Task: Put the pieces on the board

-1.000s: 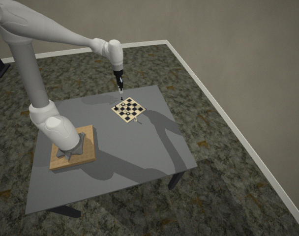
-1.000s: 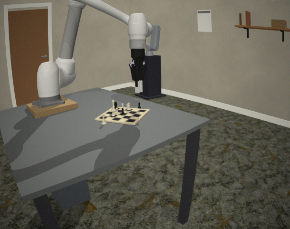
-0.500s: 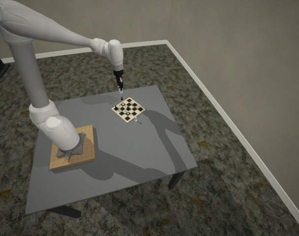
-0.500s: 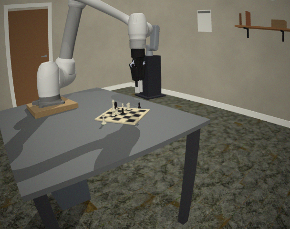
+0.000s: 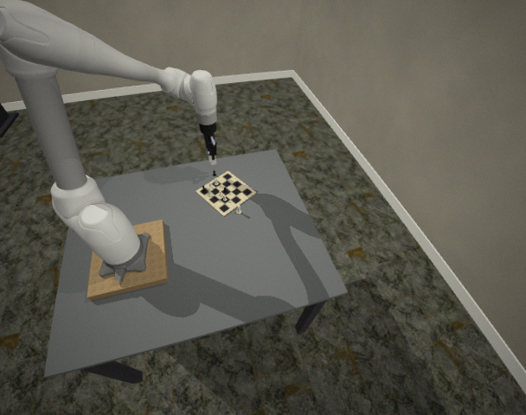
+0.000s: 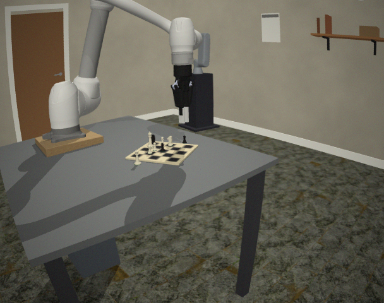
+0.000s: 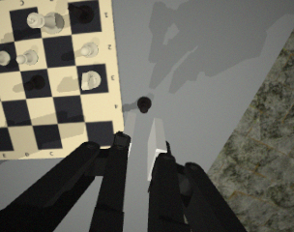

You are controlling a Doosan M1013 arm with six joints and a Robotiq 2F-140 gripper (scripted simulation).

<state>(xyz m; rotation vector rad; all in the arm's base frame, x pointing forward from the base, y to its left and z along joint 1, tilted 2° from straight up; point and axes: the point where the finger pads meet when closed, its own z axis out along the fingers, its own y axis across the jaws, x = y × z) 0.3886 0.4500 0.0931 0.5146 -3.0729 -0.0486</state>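
Note:
The black pawn [image 5: 214, 173] [image 6: 184, 139] [image 7: 144, 103] stands upright on the table beside the board's A edge, near row 4. My gripper [image 5: 213, 159] [image 6: 183, 118] [image 7: 141, 128] hangs above the table near it, fingers close together with a narrow empty gap, so open. The board [image 6: 130, 158] [image 7: 116, 87] holds the white knight [image 5: 216, 182] [image 6: 169, 141] [image 7: 91, 79] on A3 and a white pawn [image 5: 225, 198] [image 6: 150, 150] [image 7: 1, 58] on D2. The white queen [image 5: 239, 209] [image 6: 137, 158] stands beside the board's far side from the black pawn. B2 and D4 show no piece.
A tall white piece [image 6: 150, 138] [image 7: 36, 19] stands on B1, a black piece [image 7: 84, 14] on A1. White pawns stand on A2 [image 7: 90, 49] and C2 [image 7: 28, 57]. A black piece [image 6: 162, 147] [image 7: 37, 82] stands on C3. The table edge is near the black pawn.

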